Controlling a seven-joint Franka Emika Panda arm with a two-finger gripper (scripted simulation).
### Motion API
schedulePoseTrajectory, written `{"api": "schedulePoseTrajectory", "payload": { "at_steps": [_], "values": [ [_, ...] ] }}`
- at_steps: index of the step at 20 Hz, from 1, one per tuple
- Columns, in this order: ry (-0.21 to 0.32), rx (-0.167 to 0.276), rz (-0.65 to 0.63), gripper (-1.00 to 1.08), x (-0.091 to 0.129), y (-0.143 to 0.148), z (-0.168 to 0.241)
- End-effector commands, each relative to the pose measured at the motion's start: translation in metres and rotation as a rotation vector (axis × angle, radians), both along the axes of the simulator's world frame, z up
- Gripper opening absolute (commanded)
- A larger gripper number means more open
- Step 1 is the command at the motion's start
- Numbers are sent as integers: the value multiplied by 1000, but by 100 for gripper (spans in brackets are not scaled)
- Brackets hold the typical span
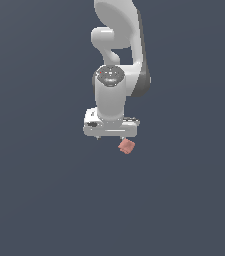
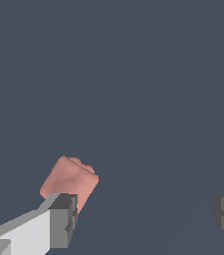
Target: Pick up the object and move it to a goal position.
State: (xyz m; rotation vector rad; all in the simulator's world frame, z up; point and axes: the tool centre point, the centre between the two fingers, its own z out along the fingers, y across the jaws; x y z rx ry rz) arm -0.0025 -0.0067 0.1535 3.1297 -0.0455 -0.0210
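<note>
slate-grey floor (image 1: 39,200) fills both views, plain and flat. white robot arm (image 1: 118,45) comes down from the far side of the exterior view, its wrist pointing straight down. white gripper (image 1: 111,136) hangs under it; in the wrist view its dark fingertips (image 2: 63,219) stand wide apart, spread, with nothing between them. salmon-pink block (image 1: 126,146) lies tilted on the floor just beside the gripper, toward the exterior view's right and slightly nearer; in the wrist view it (image 2: 69,182) sits outside one fingertip, partly hidden by it.
</note>
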Motion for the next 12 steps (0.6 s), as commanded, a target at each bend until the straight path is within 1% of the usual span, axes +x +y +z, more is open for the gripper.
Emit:
{"api": "schedulePoseTrajectory", "payload": {
  "at_steps": [1, 4, 9, 12],
  "values": [
    [0, 0, 0, 100, 0, 0, 0],
    [4, 6, -3, 100, -1, 1, -2],
    [19, 29, -10, 100, -6, 3, -11],
    [20, 32, -7, 100, -6, 2, -11]
  ]
}}
